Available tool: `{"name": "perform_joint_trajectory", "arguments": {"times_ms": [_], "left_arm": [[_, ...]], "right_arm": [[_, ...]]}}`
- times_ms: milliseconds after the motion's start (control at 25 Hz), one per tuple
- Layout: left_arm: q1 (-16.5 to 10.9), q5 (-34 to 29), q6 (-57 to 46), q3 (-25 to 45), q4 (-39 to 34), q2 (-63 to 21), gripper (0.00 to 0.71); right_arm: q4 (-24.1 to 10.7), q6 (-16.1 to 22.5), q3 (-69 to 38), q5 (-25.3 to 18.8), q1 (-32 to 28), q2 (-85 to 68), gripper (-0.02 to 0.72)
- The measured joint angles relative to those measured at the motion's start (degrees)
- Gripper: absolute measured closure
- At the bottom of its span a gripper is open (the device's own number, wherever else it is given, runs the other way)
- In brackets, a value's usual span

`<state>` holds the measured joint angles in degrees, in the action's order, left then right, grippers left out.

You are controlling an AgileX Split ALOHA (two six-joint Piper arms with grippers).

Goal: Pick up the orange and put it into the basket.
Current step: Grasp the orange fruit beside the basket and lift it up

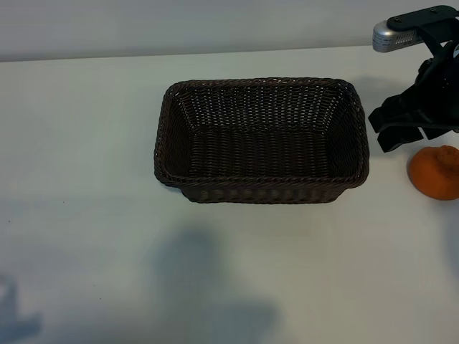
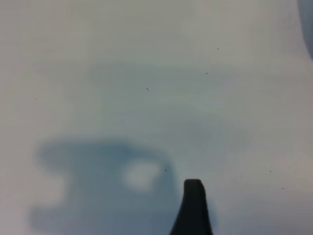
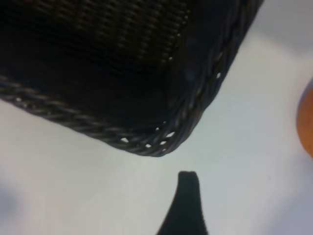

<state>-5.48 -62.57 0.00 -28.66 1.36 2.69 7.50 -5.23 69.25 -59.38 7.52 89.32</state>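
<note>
Orange (image 1: 434,172): small, round, lumpy matte skin; rests on the white tabletop (image 1: 86,143) at the far right edge of the exterior view, partly cut off by that edge. Lies to the right of the basket, apart from it, with bare tabletop between. Nothing holds it. In the right wrist view only a sliver of it shows at the picture's edge (image 3: 308,117).

Basket (image 1: 262,140): dark brown woven wicker, rectangular, rounded corners, braided rim, sloping sides. Stands upright near the middle of the tabletop, nothing inside. One rounded corner fills much of the right wrist view (image 3: 146,93).

Right tool (image 1: 409,118): black, hangs just above and a little left of the orange, between it and the basket's right end; not touching the fruit. Fingers spread wide, holding nothing. One dark fingertip (image 3: 188,191) shows in the right wrist view above bare tabletop, near the basket corner.

Left tool (image 2: 193,205): out of sight in the exterior view; one dark fingertip shows in its own wrist view over bare tabletop with its shadow beneath. Spread wide, holding nothing.
</note>
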Motion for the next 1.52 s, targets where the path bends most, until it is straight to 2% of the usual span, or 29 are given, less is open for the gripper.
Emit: {"name": "perform_joint_trajectory", "arguments": {"times_ms": [160, 320, 480, 760, 1040, 1160, 1320, 1520], "left_arm": [[0.5, 0.0, 0.0, 0.0, 0.0, -0.2, 0.115], [3.17, -0.06, 0.0, 0.0, 0.0, -2.69, 0.115], [5.68, -0.06, 0.0, 0.0, 0.0, -3.17, 0.116], [6.14, -0.01, 0.0, 0.0, 0.0, -3.18, 0.116], [6.14, -0.01, 0.0, 0.0, 0.0, -3.18, 0.116], [6.14, -0.01, 0.0, 0.0, 0.0, -3.18, 0.116], [6.14, -0.01, -0.33, 0.0, 0.0, -3.18, 0.116], [6.14, -0.01, -0.33, 0.0, 0.0, -3.18, 0.116]], "right_arm": [[-4.38, 4.25, 0.0, 1.24, 0.0, 0.0, 0.109], [-9.18, 8.38, 0.0, 1.63, -0.28, 0.14, 0.109], [-10.48, 9.79, 0.12, 1.99, -3.2, 2.14, 0.109], [-10.17, 9.89, 0.12, 3.84, -9.64, 8.06, 0.109], [-6.19, 6.6, 0.12, 5.06, -10.52, 13.97, 0.109], [-6.91, 6.7, 0.12, 6.38, -10.53, 15.94, 0.109], [-8.55, 8.65, 0.12, 8.48, -10.53, 17.56, 0.109], [-8.7, 9.06, 0.12, 10.54, -10.53, 19.83, 0.109]]}}
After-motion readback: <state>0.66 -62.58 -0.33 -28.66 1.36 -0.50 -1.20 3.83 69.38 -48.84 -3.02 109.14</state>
